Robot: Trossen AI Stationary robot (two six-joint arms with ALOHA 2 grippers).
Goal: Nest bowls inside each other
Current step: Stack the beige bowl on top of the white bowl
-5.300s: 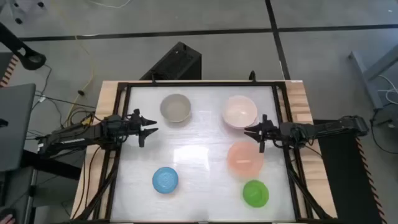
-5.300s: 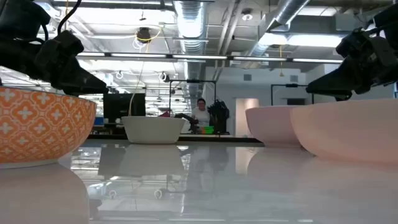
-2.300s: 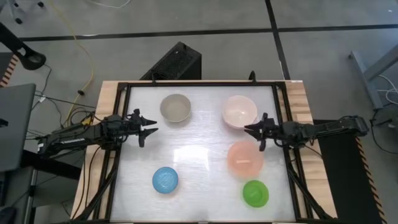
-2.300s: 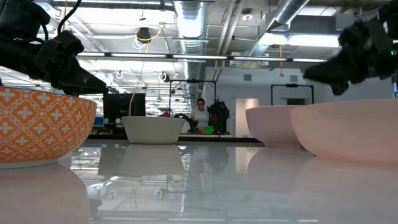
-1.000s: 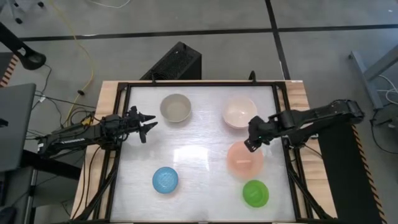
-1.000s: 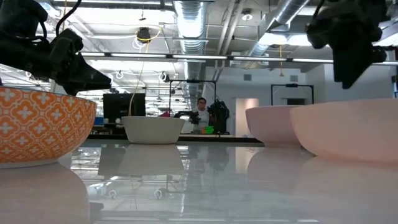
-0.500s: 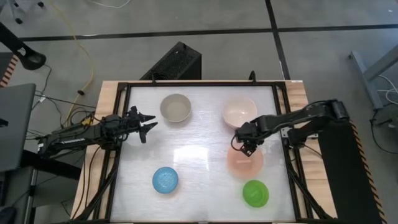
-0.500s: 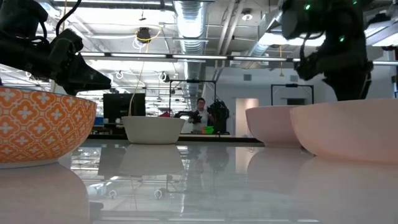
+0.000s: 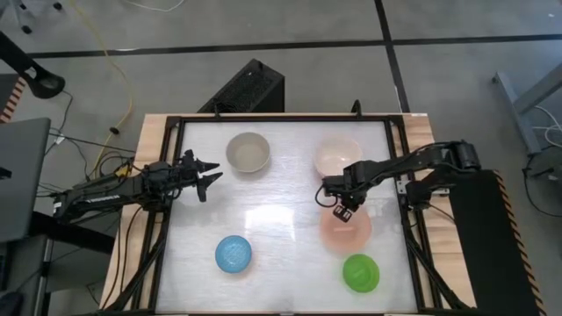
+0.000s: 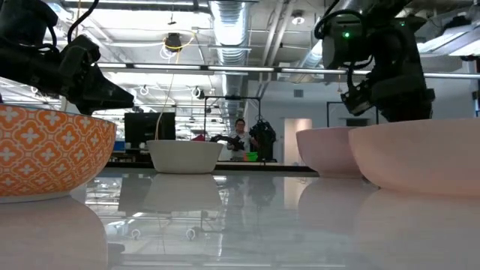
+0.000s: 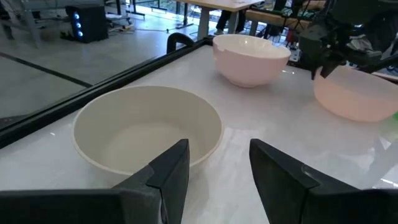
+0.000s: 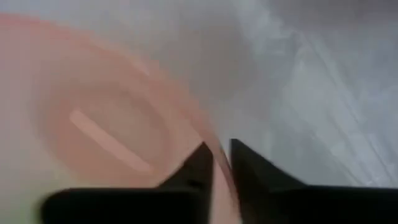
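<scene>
While the left hand [image 9: 209,178] just hangs with fingers spread near the bench's left edge, beside the beige bowl [image 9: 248,152], the right hand [image 9: 344,209] is down on the salmon bowl [image 9: 346,226], fingers pinching its rim on the side toward the bench's middle, one finger in, one out. That bowl sits on the right half of the bench. White bowl [image 9: 337,157] is at the far right, green bowl [image 9: 360,272] near right corner, blue bowl [image 9: 234,253] near left. All five sit apart, nothing nested.
</scene>
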